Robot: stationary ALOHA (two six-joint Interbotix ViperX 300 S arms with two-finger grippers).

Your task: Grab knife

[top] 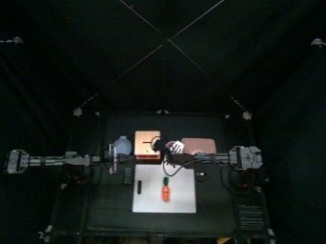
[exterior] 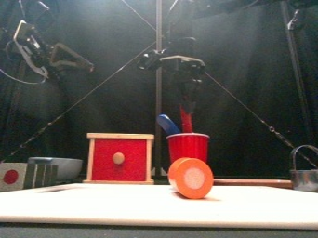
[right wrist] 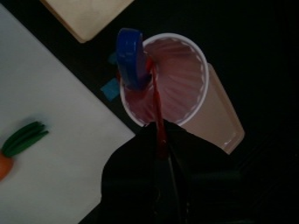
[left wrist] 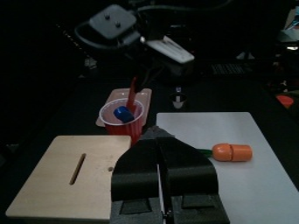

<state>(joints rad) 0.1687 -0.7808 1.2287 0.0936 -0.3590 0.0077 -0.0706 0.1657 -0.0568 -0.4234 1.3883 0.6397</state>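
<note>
Black curtains enclose a small black table [top: 76, 191], seen lit only in the middle. Nearest the front edge a white cutting board [exterior: 162, 203] is laid flat, with a carrot [exterior: 192, 178] lying on it, cut end facing the front camera; its green top is seen in the right wrist view [right wrist: 24, 140]. Behind the board a red plastic cup [exterior: 188, 148] is stood upright, and a red wooden box [exterior: 119, 158] with a pale round knob is placed just beside it on the left. A small metal pot [exterior: 307, 167] is seen at the right edge, a grey container [exterior: 56, 169] at the left.

Two utensils are held upright in the cup: one with a blue handle [right wrist: 129, 58], and the knife [right wrist: 152, 114], red-handled, leaning against the cup's rim. The right gripper [right wrist: 163, 149] is brought down from above onto the cup, and its jaws are seen closed around the knife's red handle. The knife's lower part is hidden inside the cup.

The left gripper [left wrist: 160, 149] is parked on the table's left side, well apart from the cup, jaws pressed together on nothing.
</note>
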